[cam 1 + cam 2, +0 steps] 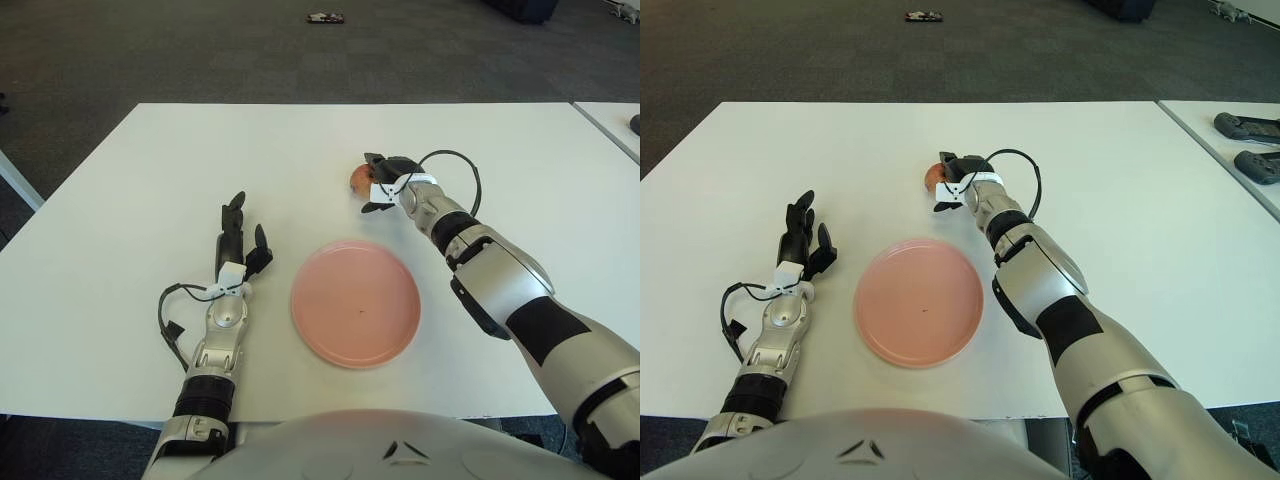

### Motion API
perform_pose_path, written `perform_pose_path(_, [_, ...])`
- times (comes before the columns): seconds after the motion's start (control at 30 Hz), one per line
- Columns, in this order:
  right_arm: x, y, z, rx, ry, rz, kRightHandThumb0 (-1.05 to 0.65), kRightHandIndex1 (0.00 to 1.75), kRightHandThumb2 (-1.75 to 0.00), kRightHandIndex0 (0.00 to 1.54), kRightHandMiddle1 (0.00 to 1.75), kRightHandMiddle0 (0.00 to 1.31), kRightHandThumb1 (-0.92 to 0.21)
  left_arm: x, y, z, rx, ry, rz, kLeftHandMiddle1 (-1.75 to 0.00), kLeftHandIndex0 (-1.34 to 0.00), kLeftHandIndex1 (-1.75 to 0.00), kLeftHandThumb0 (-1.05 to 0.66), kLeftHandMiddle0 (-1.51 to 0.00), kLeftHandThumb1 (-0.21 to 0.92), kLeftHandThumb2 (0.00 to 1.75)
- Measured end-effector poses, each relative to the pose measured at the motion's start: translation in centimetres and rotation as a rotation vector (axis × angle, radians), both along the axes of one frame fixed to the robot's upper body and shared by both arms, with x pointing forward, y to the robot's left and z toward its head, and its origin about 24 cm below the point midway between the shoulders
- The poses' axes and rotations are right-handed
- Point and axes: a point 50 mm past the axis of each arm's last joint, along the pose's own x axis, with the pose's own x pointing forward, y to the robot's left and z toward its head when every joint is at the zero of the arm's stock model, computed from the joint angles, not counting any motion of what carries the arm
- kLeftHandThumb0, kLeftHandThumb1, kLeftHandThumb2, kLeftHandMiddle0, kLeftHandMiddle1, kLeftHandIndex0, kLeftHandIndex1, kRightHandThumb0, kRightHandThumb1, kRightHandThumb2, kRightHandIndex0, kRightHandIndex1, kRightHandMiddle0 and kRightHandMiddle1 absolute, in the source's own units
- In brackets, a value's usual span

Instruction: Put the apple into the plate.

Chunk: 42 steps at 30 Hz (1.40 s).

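A small reddish-orange apple [359, 178] sits on the white table beyond the pink plate [356, 302]. My right hand [377, 183] is at the apple's right side, its dark fingers open beside the fruit. Most of the apple shows; only its right side is covered by them. The apple [933, 175] lies about a hand's length behind the plate [919, 300]. The plate holds nothing. My left hand [238, 243] shows left of the plate, its fingers spread and holding nothing.
The white table [150, 180] spreads wide on all sides of the plate. A second table with dark controllers [1246, 128] stands at the far right. A small dark object [326, 17] lies on the grey carpet behind.
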Motion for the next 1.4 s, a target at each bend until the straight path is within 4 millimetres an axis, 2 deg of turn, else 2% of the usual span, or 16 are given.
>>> perform_pose_path(0.37, [-0.06, 0.23, -0.09, -0.015, 0.001, -0.003, -1.05, 0.00, -0.11, 0.00, 0.00, 0.00, -0.92, -0.11, -0.32, -0.01, 0.015, 0.001, -0.007, -0.06, 0.00, -0.55, -0.84, -0.22, 0.92, 0.95])
perform_pose_path(0.7, [-0.06, 0.24, -0.10, -0.014, -0.006, -0.009, -1.05, 0.00, -0.24, 0.00, 0.02, 0.03, -0.92, -0.20, -0.49, -0.01, 0.037, 0.006, -0.005, -0.06, 0.00, -0.54, -0.87, -0.23, 0.92, 0.97])
perform_pose_path(0.8, [-0.06, 0.23, -0.10, -0.013, -0.011, -0.010, -1.04, 0.00, -0.26, 0.00, 0.16, 0.01, -0.92, -0.22, -0.54, -0.01, 0.038, 0.006, -0.005, -0.06, 0.00, -0.55, -0.86, -0.23, 0.92, 0.96])
perform_pose_path(0.93, [-0.06, 0.24, -0.08, -0.013, -0.017, -0.012, -1.02, 0.00, -0.27, 0.00, 0.23, 0.00, -0.92, -0.24, -0.60, -0.02, 0.038, 0.005, -0.006, -0.07, 0.00, -0.55, -0.86, -0.23, 0.92, 0.95])
perform_pose_path(1.4, [0.07, 0.36, 0.16, -0.016, -0.028, -0.029, -0.97, 0.02, -0.21, 0.05, 0.33, 0.00, -0.92, -0.65, -0.77, -0.06, 0.029, -0.008, 0.000, -0.07, 0.00, -0.57, -0.86, -0.24, 0.92, 0.92])
